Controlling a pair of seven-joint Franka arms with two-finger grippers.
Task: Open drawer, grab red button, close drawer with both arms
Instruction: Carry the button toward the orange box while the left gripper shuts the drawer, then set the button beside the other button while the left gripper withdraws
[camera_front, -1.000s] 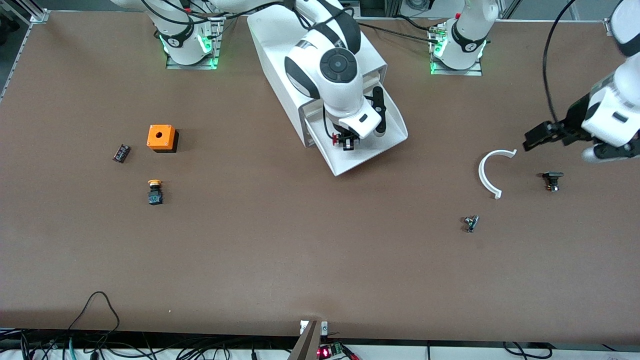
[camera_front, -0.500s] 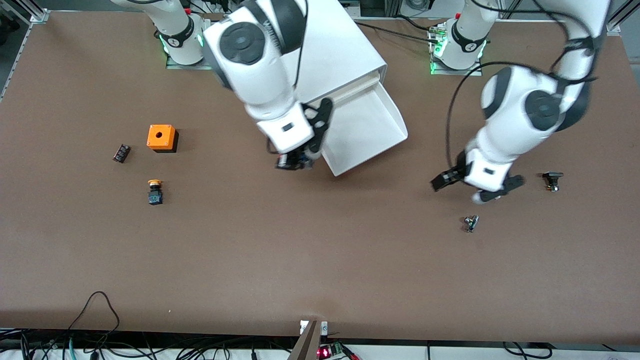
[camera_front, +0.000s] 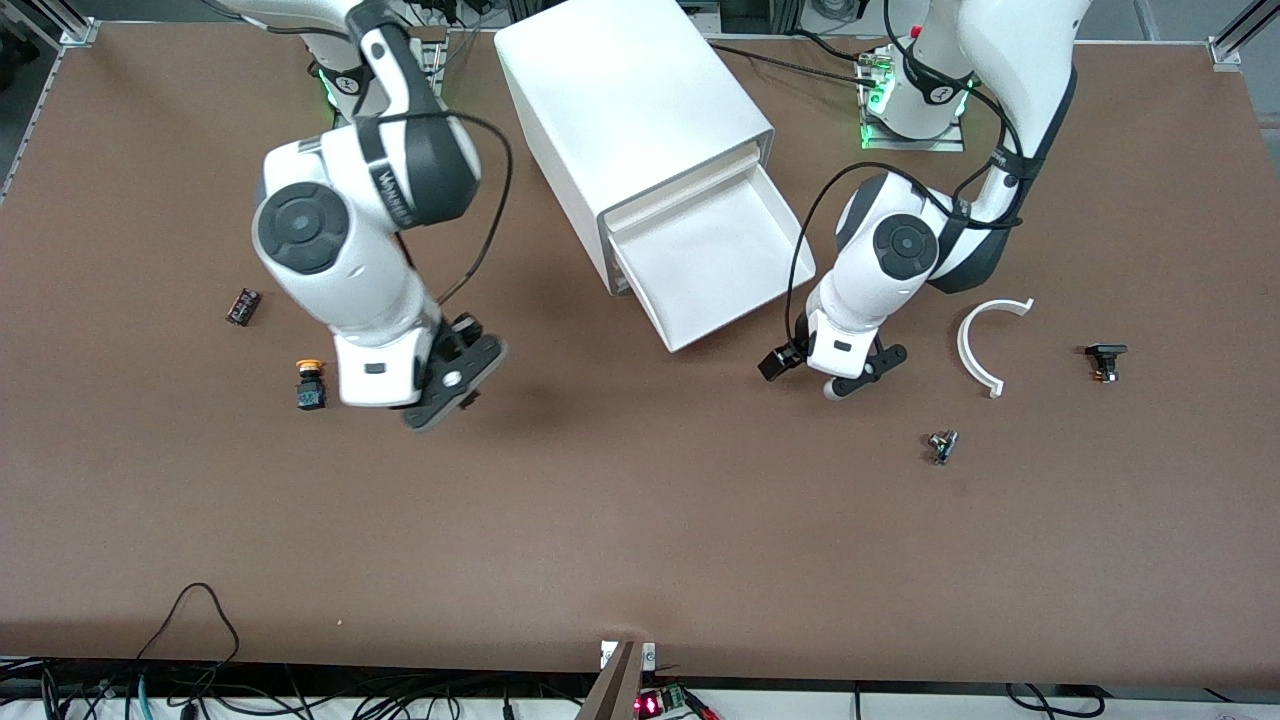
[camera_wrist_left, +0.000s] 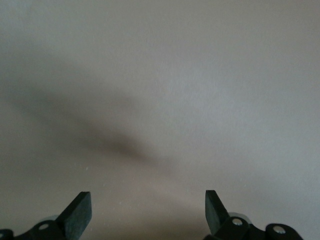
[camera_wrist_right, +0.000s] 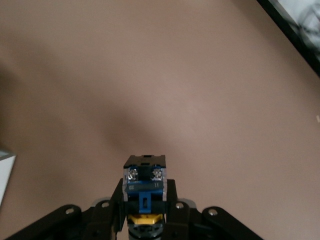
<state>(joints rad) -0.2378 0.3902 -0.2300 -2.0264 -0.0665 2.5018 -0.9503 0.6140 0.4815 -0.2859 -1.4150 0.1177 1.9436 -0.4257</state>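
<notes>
Now the drawer (camera_front: 715, 255) stands pulled out of its cabinet (camera_front: 630, 100) with a bare white floor. A second ago the right pincer (camera_front: 452, 380) was down inside it at the red-capped button. Since then that arm has lifted out and swung well away from the drawer, toward its own end of the tabletop (camera_front: 640, 520).

The right wrist view shows the right pincer (camera_wrist_right: 144, 202) clamped on the button (camera_wrist_right: 144, 177). The button's dark body and blue fitting face the camera, and its cap cannot be seen from here. So the button is out of the drawer and held in the air over bare tabletop. The grab looks done.

Meanwhile the left arm has come in from its end of the tabletop. The left pincer (camera_front: 822, 368) hangs just beside the drawer's front corner, on the side nearer the front camera. In the left wrist view the left pincer (camera_wrist_left: 147, 210) has its fingers (camera_wrist_left: 80, 207) apart with nothing between them, and it faces the bare tabletop below.

That leaves only the closing. The left arm seems placed to push the drawer back into the cabinet. It sits near a corner rather than the middle of the front, so a push from there may skew the drawer.
</notes>
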